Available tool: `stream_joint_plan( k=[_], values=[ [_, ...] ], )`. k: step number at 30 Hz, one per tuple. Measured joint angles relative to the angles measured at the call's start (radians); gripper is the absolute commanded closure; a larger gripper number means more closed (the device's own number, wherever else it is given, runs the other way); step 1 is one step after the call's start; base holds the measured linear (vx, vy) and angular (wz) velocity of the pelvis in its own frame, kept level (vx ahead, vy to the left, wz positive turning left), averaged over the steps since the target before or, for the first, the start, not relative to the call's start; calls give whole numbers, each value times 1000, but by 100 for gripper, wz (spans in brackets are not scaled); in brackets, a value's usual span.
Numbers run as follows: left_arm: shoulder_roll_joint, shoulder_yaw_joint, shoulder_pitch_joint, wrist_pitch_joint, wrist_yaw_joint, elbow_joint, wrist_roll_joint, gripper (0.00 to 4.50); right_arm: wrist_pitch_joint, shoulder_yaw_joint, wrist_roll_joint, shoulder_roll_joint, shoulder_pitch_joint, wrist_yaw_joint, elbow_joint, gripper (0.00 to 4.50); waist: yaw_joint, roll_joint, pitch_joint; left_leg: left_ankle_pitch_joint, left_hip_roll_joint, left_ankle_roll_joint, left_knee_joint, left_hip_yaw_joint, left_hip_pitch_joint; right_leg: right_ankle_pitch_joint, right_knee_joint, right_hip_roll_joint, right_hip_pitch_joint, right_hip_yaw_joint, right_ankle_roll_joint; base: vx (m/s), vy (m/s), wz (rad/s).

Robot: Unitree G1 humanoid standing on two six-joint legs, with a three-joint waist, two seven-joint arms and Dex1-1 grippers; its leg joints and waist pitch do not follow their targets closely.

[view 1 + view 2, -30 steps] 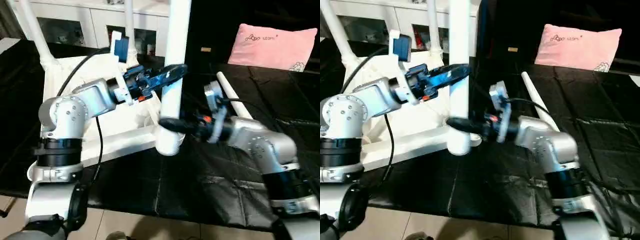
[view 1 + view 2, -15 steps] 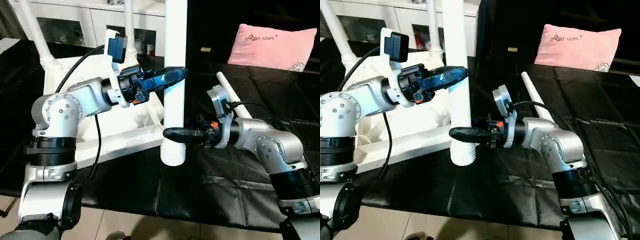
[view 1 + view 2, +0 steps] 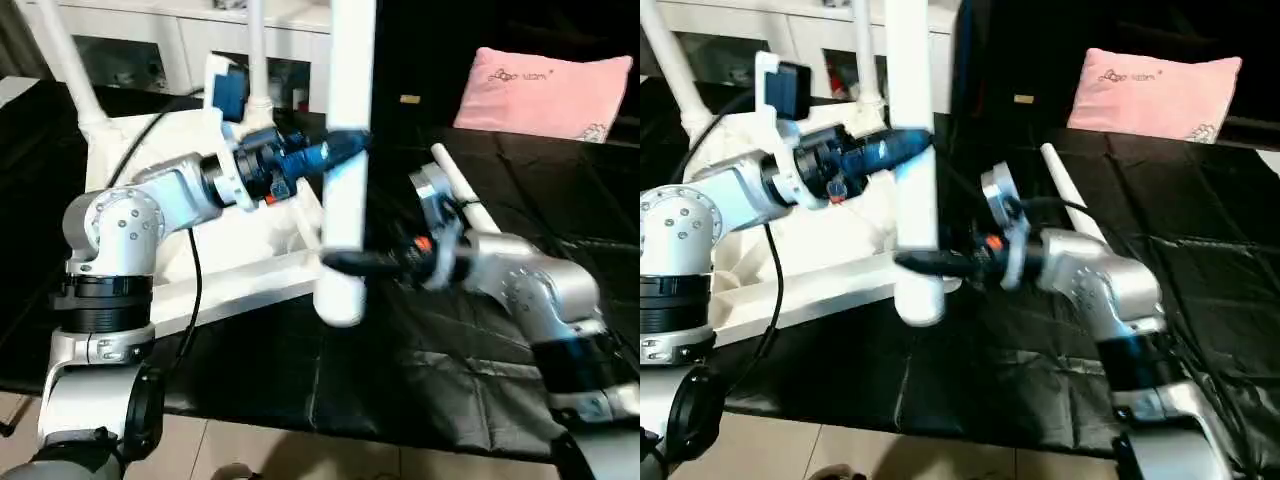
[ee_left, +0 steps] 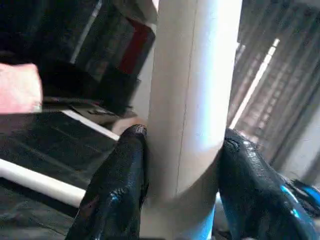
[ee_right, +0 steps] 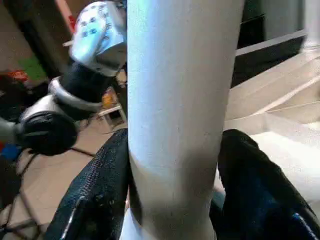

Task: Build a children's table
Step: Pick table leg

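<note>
So the leg (image 3: 345, 150) is standing upright in the air, its fat end hanging just past the near corner of the tabletop (image 3: 215, 250), which lies upside down on the black cloth (image 3: 440, 370). It's not in a socket yet as far as I can tell. Two other legs already stick up from the far corners, and a fourth leg (image 3: 462, 190) lies on the cloth off to the right.

The left gripper (image 3: 345, 143) is clamped on the leg higher up, and in its wrist view both fingers (image 4: 117, 190) press against the white tube. The right gripper (image 3: 345, 262) sits lower, near the fat end. Its fingers (image 5: 97, 195) wrap either side of the leg, but one side looks like it has a sliver of gap, so I'd call that grip loose, or maybe not a grip at all.

What worries me:
- If the right one really is slack, the whole leg hangs off the upper pinch, and smooth tapered plastic can slide or swing.
- The fat end looks off to the side of the corner socket, so pushing down now would probably jam it on the rim or shove the tabletop across the cloth.
- Any tilt and it enters the socket crooked.
- The right forearm is close to the fourth leg and could roll it away.
</note>
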Motion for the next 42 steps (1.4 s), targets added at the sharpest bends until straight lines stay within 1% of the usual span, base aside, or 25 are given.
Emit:
stream_joint_plan(
  k=[1,2,3,5,6,8,12,14,18,28,30,32,33,34,36,38,39,40,42],
  values=[
    [1,1,0,-5,5,0,6,268,-1,-5,0,2,-2,-10,9,149,0,0,0,0,0,0,0,0,0,0,0,0,0,0,0,0,0,0],
    [3,-1,0,-11,9,0,17,268,-3,-9,-2,2,-2,-17,16,149,0,0,0,0,0,0,0,0,0,0,0,0,0,0,0,0,0,0],
    [12,-5,0,-21,16,0,33,268,-10,-13,-7,5,-2,-34,24,128,1,-1,0,0,0,0,0,0,0,0,0,0,0,0,0,0,0,0],
    [30,-24,0,-30,25,0,64,269,-25,-33,-15,19,-3,-63,30,113,2,-1,0,0,0,0,0,0,0,0,0,0,0,0,0,0,0,0],
    [33,-36,1,-34,29,0,78,270,-37,-42,-18,23,-3,-79,30,99,4,-1,0,0,0,0,0,0,0,0,0,0,0,0,0,0,0,0],
    [34,-52,1,-41,30,0,96,271,-42,-54,-20,30,-3,-98,29,93,4,-1,0,0,0,0,0,0,0,0,0,0,0,0,0,0,0,0],
    [43,-71,1,-52,18,0,100,271,-29,-53,-20,28,-4,-99,29,90,2,-2,0,0,0,0,0,0,0,0,0,0,0,0,0,0,0,0],
    [53,-89,1,-52,-2,0,101,271,-18,-37,-20,12,-7,-77,29,90,2,-2,0,0,0,1,0,0,0,0,0,0,0,0,0,0,0,0],
    [59,-117,1,-51,-49,0,103,271,-1,20,-28,-34,-13,6,28,90,2,-2,0,0,0,1,0,0,0,0,0,0,0,0,0,0,0,0],
    [52,-138,-1,-43,-91,-14,94,271,13,85,-38,-53,-15,105,31,90,2,-3,0,1,0,1,0,0,0,0,0,0,0,0,0,0,0,0],
    [49,-138,-2,-42,-92,-14,88,271,14,97,-38,-55,-15,121,31,118,2,-3,0,1,0,1,0,0,0,0,0,0,0,0,0,0,0,0],
    [41,-138,-4,-42,-92,-14,85,271,14,103,-40,-56,-15,126,32,128,3,-3,0,1,0,1,0,0,-1,0,0,0,0,0,0,0,0,0],
    [37,-138,-7,-41,-92,-14,79,271,14,103,-41,-56,-15,126,32,140,3,-3,0,1,0,1,0,0,-1,0,0,0,0,0,0,0,0,0],
    [36,-138,-10,-41,-92,-14,77,271,14,103,-42,-56,-15,126,32,140,3,-4,0,1,0,1,0,0,0,0,0,0,0,0,0,0,0,0],
    [33,-137,-23,-40,-92,-14,75,271,13,107,-50,-56,-15,127,35,170,3,-4,0,1,0,1,0,0,0,0,0,0,0,-1,0,0,0,0],
    [32,-137,-29,-40,-92,-15,66,271,12,111,-57,-56,-15,127,44,176,3,-5,0,1,0,1,0,0,0,0,0,0,0,0,0,0,0,0],
    [31,-137,-28,-39,-92,-15,65,271,11,113,-60,-55,-15,128,52,198,3,-5,0,1,0,1,0,0,0,0,0,0,0,0,0,0,0,0],
    [31,-137,-28,-38,-92,-15,65,271,11,114,-62,-54,-15,132,53,198,3,-5,0,1,0,1,0,0,-1,0,0,0,0,-1,0,0,0,0],
    [30,-136,-28,-34,-91,-13,65,271,6,116,-63,-53,-15,142,52,215,3,-5,0,1,0,1,0,0,0,0,0,0,0,-1,0,0,0,0]
  ],
)
